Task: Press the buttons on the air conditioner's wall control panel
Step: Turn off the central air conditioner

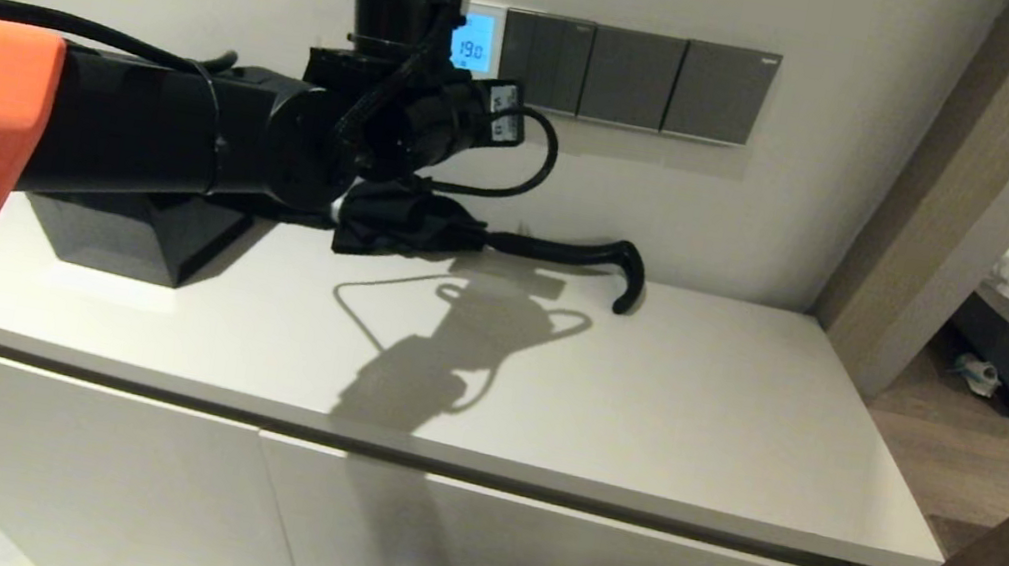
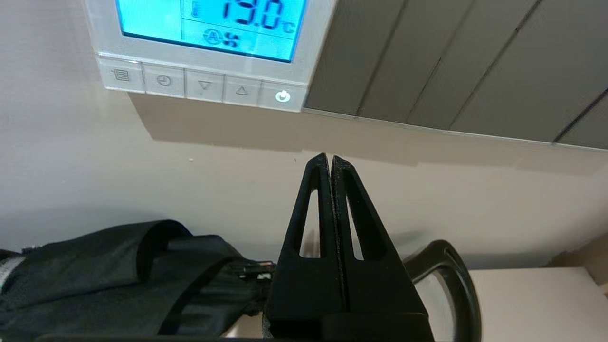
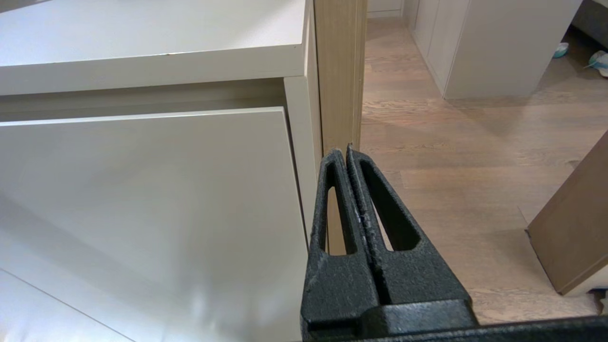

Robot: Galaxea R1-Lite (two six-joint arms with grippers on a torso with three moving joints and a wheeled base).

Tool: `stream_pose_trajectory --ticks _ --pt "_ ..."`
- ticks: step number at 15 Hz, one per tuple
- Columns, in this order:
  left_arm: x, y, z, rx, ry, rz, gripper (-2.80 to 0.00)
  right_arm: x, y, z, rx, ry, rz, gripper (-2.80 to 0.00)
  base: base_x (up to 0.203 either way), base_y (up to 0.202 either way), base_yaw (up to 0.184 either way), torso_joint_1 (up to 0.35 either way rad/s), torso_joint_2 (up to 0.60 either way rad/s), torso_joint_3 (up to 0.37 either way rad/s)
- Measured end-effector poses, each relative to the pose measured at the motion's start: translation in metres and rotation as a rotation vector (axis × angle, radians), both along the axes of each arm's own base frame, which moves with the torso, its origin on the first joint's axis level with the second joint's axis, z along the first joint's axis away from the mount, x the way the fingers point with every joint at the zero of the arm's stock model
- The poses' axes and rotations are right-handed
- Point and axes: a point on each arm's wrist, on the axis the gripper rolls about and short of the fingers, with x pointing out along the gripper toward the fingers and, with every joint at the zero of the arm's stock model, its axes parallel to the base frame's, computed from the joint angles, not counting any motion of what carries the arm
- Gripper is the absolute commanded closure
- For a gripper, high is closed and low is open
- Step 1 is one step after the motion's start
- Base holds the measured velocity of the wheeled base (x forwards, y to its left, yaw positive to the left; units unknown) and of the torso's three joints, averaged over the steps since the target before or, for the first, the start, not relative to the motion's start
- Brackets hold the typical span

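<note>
The air conditioner's wall control panel (image 2: 190, 57) is a white-framed thermostat whose light blue screen glows "19.0 C". In the head view (image 1: 474, 45) my left wrist hides most of it. The buttons (image 2: 204, 86) form a pale row under the screen, with a lit power button (image 2: 282, 97) at the end beside the dark switch plates. My left gripper (image 2: 329, 159) is shut and empty. It points at the bare wall just below the panel's power-button corner. My right gripper (image 3: 344, 151) is shut and empty, parked low beside the cabinet front.
Dark grey switch plates (image 1: 633, 78) adjoin the panel and also show in the left wrist view (image 2: 451, 61). A folded black umbrella (image 1: 491, 240) with a hooked handle and a black box (image 1: 137, 240) lie on the white cabinet top (image 1: 695, 425). A doorway opens at the right.
</note>
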Motion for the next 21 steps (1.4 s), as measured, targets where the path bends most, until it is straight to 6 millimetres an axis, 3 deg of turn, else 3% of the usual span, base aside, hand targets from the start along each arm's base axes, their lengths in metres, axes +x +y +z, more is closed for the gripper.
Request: stream_pose_trajectory --ticks 21 --pt "0.019 0.002 -0.008 0.038 -0.091 -0.001 0.00 0.000 0.000 0.000 0.000 0.000 0.000 0.00 0.000 0.000 0.000 0.000 0.00 0.000"
